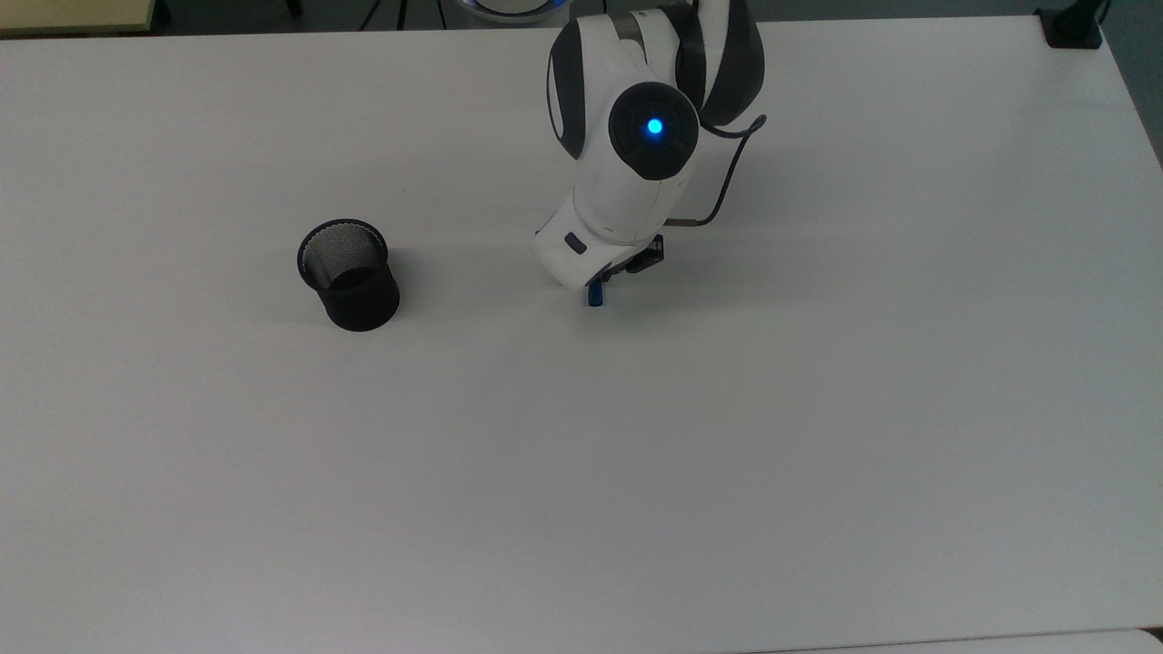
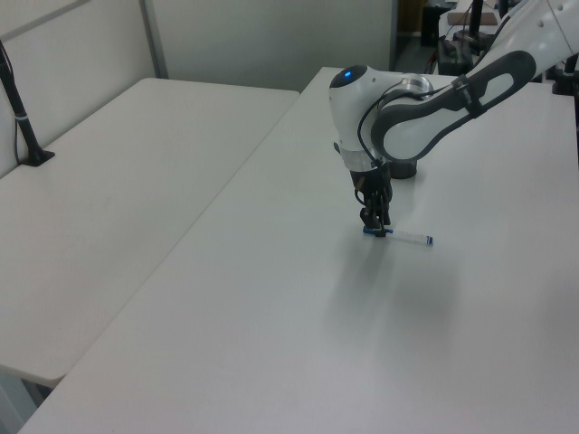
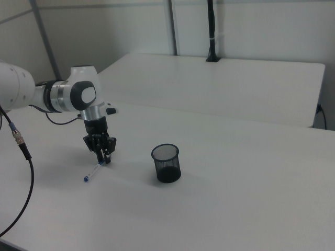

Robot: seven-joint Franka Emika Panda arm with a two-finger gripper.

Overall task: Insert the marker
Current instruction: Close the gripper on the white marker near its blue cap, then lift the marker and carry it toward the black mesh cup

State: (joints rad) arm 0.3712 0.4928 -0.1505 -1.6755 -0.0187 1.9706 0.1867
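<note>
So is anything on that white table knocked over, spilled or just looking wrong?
Nothing stands out. The black mesh cup stands upright and looks empty. The slim white marker with a blue cap lies flat on the white table, apart from the cup, unbroken. The robot's gripper is lowered over the marker's capped end.

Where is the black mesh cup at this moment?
The black mesh cup stands upright on the white table, toward the top view's left of the pincer.

Slim white-barrelled marker with blue cap lies flat on white table. Gripper right above its cap end. Black mesh cup stands upright, well apart, on top view's left.
</note>
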